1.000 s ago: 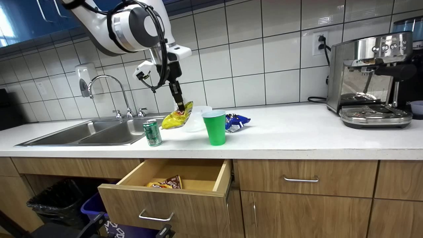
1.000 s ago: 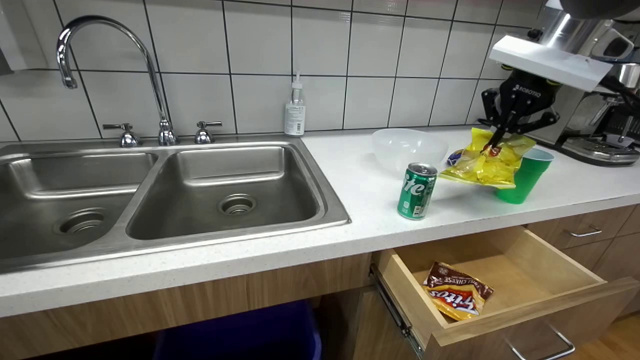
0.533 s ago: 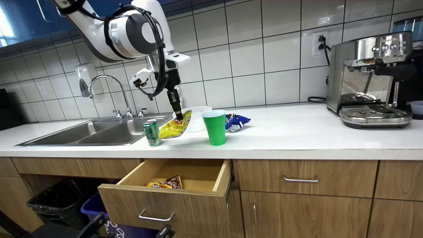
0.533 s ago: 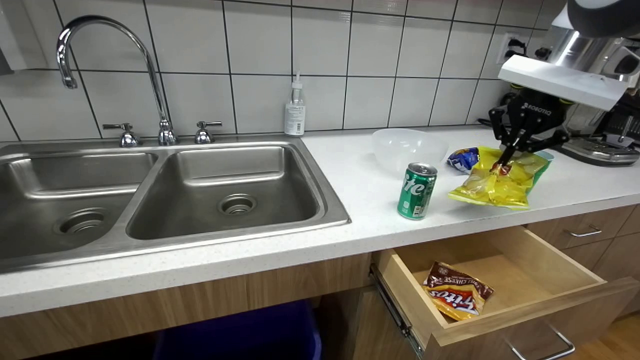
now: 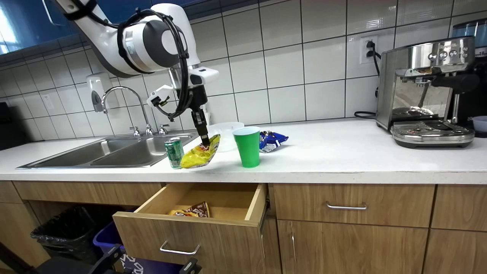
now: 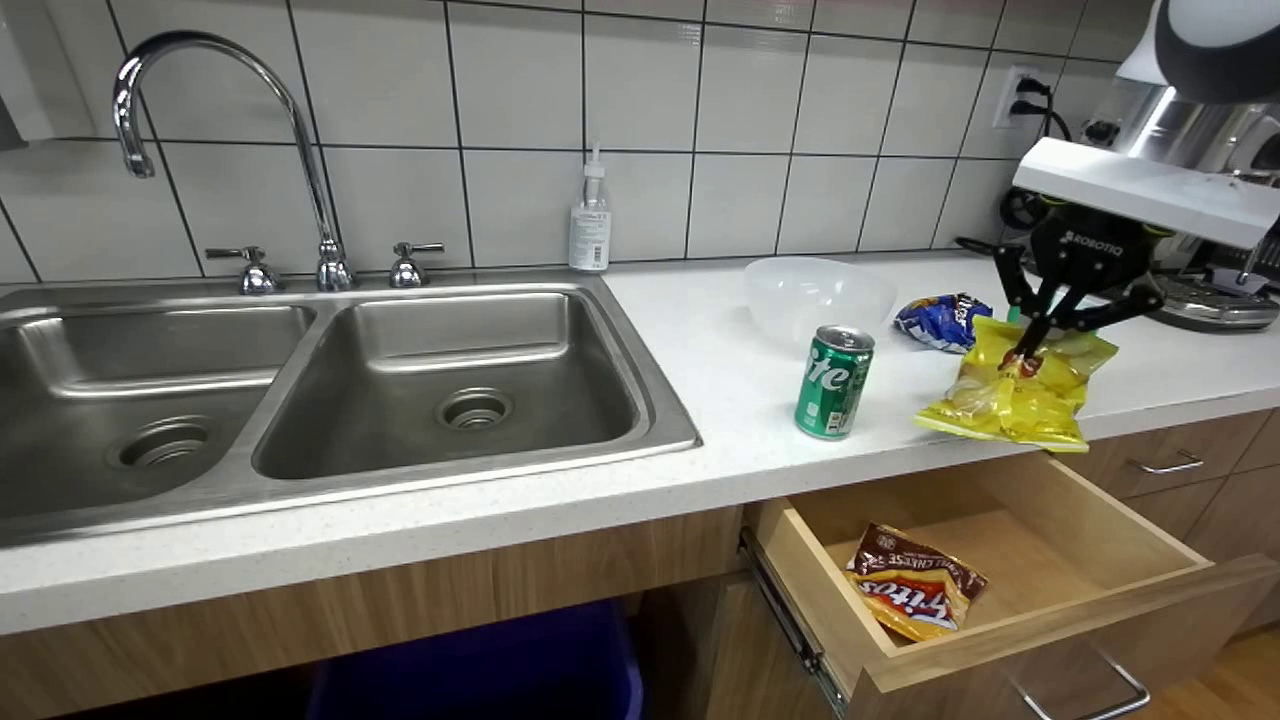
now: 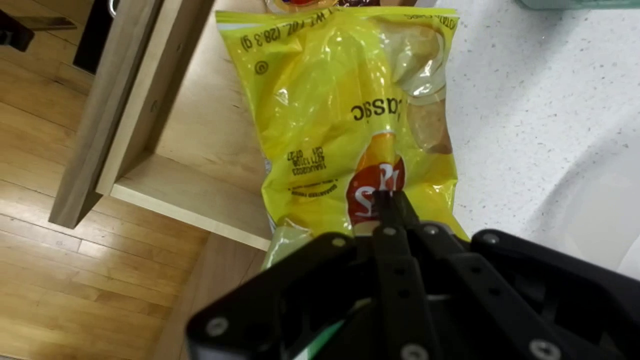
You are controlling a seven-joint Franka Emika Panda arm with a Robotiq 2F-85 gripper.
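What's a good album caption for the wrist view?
Black pincer gripping a yellow Classic potato chip bag, open wooden drawer and speckled countertop beyond.

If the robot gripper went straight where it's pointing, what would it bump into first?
Probably the white counter, near its front edge, beyond the yellow chip bag the gripper holds. It might be the open drawer instead; in the wrist view the bag hides the spot, and depth is unclear.

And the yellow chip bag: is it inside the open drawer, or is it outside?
Outside: in both exterior views, the gripper holds the yellow chip bag higher than the open drawer, in which the Fritos bag lies.
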